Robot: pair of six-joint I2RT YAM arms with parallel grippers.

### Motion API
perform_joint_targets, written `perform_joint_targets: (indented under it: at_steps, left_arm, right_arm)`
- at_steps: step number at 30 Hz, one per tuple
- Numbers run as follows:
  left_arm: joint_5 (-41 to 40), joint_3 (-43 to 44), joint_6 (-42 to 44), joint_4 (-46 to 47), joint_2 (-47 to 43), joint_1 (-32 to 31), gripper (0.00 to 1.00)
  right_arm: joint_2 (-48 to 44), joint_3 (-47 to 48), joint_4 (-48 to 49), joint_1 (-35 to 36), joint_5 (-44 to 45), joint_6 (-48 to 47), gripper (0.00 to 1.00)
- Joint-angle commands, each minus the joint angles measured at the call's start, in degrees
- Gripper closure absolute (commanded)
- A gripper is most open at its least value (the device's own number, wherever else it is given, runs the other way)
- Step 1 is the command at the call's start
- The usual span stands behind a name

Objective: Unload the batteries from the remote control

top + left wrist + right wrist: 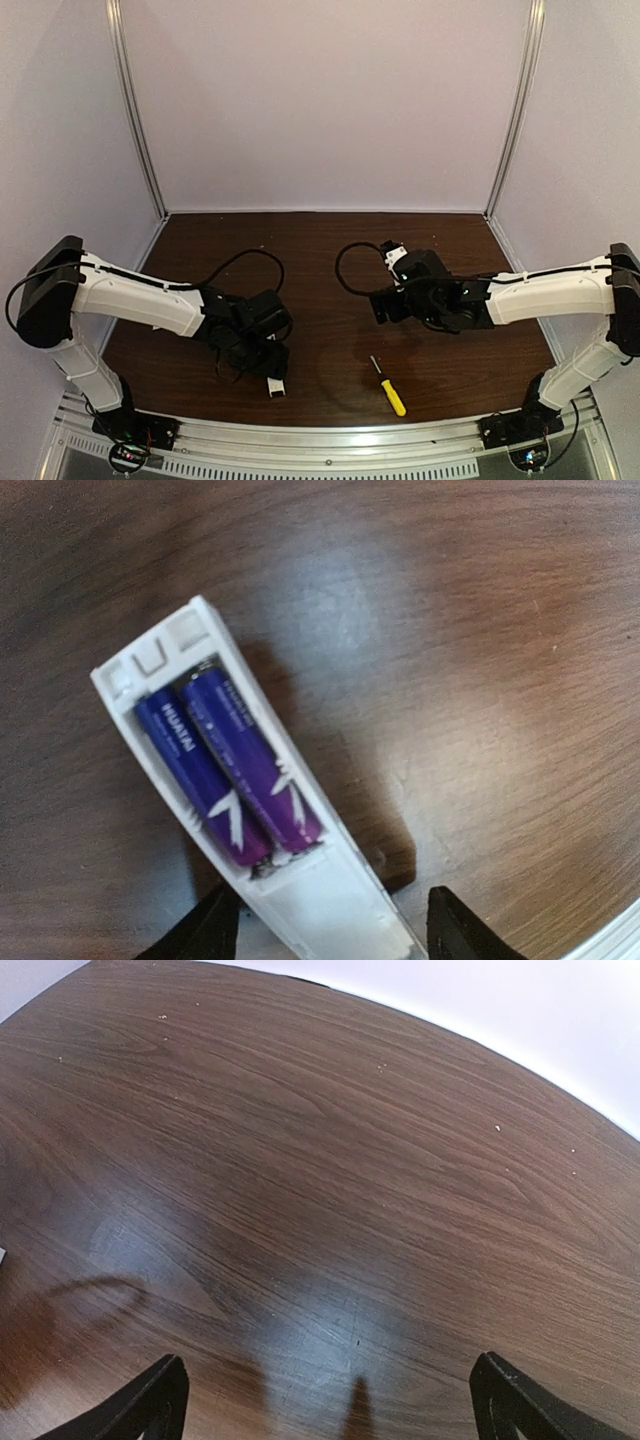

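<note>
The remote control [335,900] is a slim white bar lying on the dark wood table with its back compartment uncovered. Two blue-purple batteries [235,770] sit side by side in that compartment. My left gripper [330,925] straddles the remote's lower part, jaws open; the left finger [205,935] is at the remote's edge and the right finger [465,930] stands apart from it. From above, only the remote's white end [275,387] pokes out under the left gripper [270,368]. My right gripper [382,305] hovers over bare wood, wide open [335,1405] and holding nothing.
A yellow-handled screwdriver [388,386] lies on the table [330,250] near the front edge, between the two arms. Pale walls enclose the table at the back and on both sides. Black cables loop behind both wrists.
</note>
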Motion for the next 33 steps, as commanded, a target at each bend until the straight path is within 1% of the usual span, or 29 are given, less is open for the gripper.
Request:
perform_joint_targets:
  at_steps: [1,4,8,14,21,24,29,33]
  left_arm:
    - [-1.2,2.9,0.5,1.6,1.8,-1.0,0.37]
    - [-1.5,4.0,1.2,1.6,2.6,-1.4,0.44]
    - [-1.6,4.3,1.5,1.6,3.4,-1.4,0.51]
    - [-1.7,5.1,2.4,1.6,4.5,-1.4,0.59]
    - [-2.2,6.1,5.8,2.1,5.7,-1.5,0.66]
    - [-2.4,6.6,8.9,3.1,5.8,-1.5,0.70]
    - [-2.7,8.1,15.5,4.9,6.5,-1.5,0.71]
    - [-3.2,10.1,22.4,5.0,8.0,-1.4,0.72]
  right_arm:
    - [-0.7,-1.2,0.1,-0.3,1.2,0.9,0.00]
    - [-0.3,-1.1,0.0,-0.3,1.2,0.8,0.00]
    - [-0.1,-0.8,-0.2,-0.3,1.2,0.8,0.00]
    - [0.0,-0.6,-0.2,-0.3,1.2,0.7,0.00]
    - [-0.5,-0.6,-0.8,-0.3,1.2,0.7,0.00]
    - [-0.7,-0.8,-0.8,-0.3,1.4,0.6,0.00]
    - [-0.5,-0.8,-1.0,-0.3,2.0,0.4,0.00]
    - [-0.8,-1.0,-1.6,-0.4,2.6,0.4,0.00]
